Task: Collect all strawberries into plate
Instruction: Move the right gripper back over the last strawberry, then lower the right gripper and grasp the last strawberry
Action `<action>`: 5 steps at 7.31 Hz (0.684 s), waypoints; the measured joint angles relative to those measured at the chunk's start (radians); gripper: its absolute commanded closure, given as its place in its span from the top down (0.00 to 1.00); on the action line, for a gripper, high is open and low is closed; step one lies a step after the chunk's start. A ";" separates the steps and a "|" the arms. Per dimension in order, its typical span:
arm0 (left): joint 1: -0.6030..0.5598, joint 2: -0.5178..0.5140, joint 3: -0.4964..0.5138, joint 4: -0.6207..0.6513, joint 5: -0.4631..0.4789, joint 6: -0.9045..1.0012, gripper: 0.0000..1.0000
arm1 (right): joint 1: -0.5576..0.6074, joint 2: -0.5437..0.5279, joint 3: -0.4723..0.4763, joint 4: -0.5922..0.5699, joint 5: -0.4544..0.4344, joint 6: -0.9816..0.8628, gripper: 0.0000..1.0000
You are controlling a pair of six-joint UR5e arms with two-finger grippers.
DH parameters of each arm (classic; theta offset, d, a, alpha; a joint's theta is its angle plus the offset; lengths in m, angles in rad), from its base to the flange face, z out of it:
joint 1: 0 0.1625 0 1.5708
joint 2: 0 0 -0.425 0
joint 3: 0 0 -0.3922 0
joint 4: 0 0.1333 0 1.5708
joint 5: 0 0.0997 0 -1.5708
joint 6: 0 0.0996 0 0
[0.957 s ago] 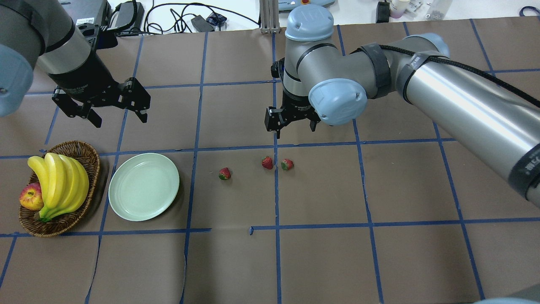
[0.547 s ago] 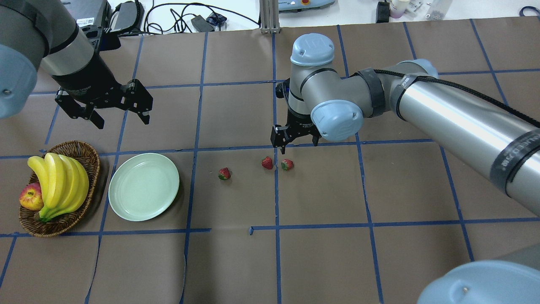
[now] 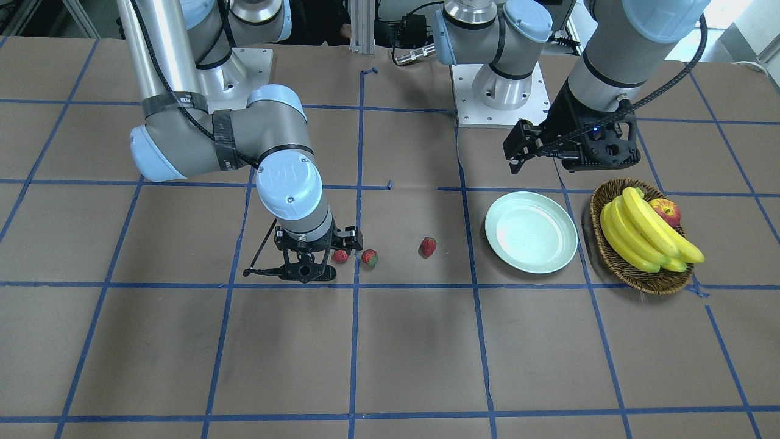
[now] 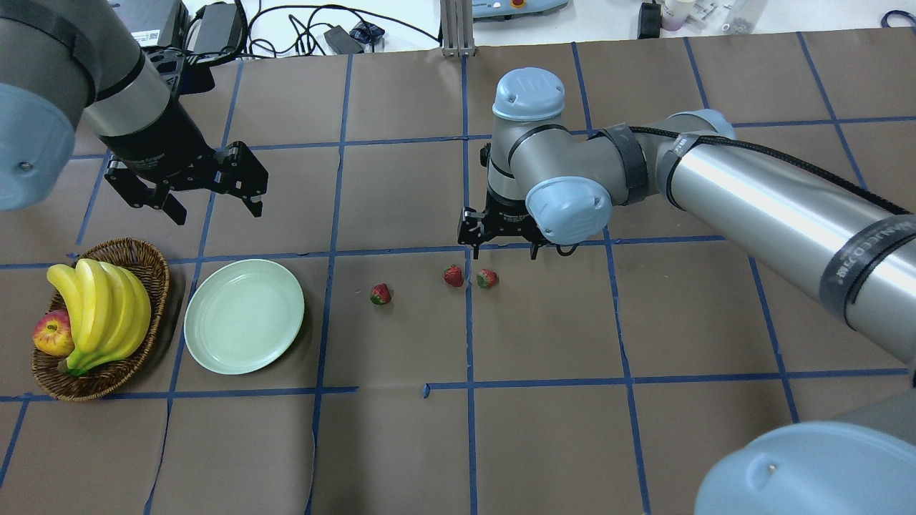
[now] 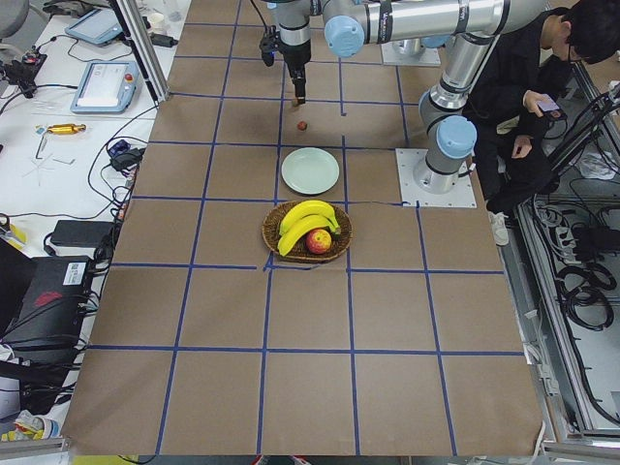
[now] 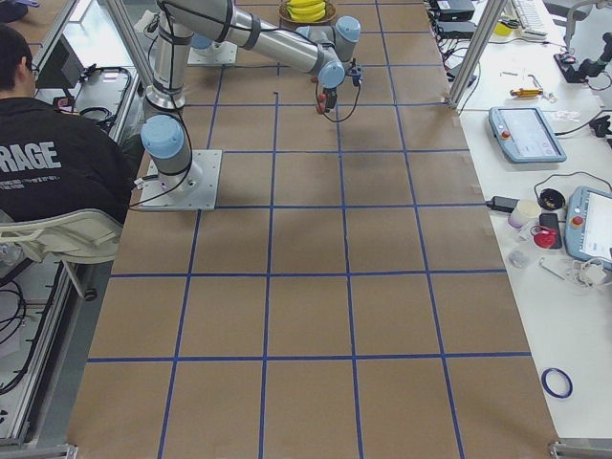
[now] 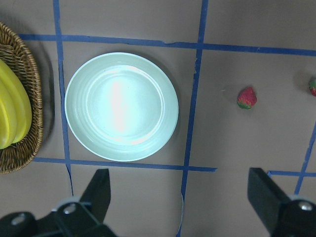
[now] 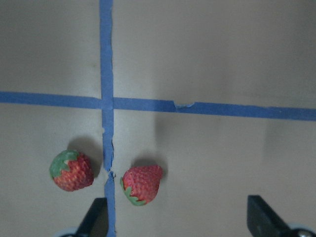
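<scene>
Red strawberry (image 7: 313, 87) — half off-frame

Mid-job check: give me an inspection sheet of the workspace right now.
Surface: table, brown paper with blue tape grid.
Job's things: three strawberries on the paper, apart from the plate, which is empty.
Clutter: basket with bananas and an apple, beside the plate.
Grippers: left tool open, raised beyond the plate; right tool open, low near the close pair of strawberries.
Cables: black cable strapped along the right arm; loose leads on the far bench.
Surroundings: seated person by the robot's base.
</scene>
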 measured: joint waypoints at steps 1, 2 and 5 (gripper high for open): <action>-0.002 0.004 0.001 0.001 -0.002 -0.007 1.00 | -0.002 -0.001 -0.003 0.000 0.007 0.169 1.00; -0.003 0.006 0.002 0.002 -0.002 -0.012 1.00 | -0.004 0.000 0.002 0.000 0.029 0.329 1.00; -0.004 0.017 0.006 0.005 -0.001 -0.013 1.00 | -0.004 0.005 0.024 -0.001 0.089 0.673 1.00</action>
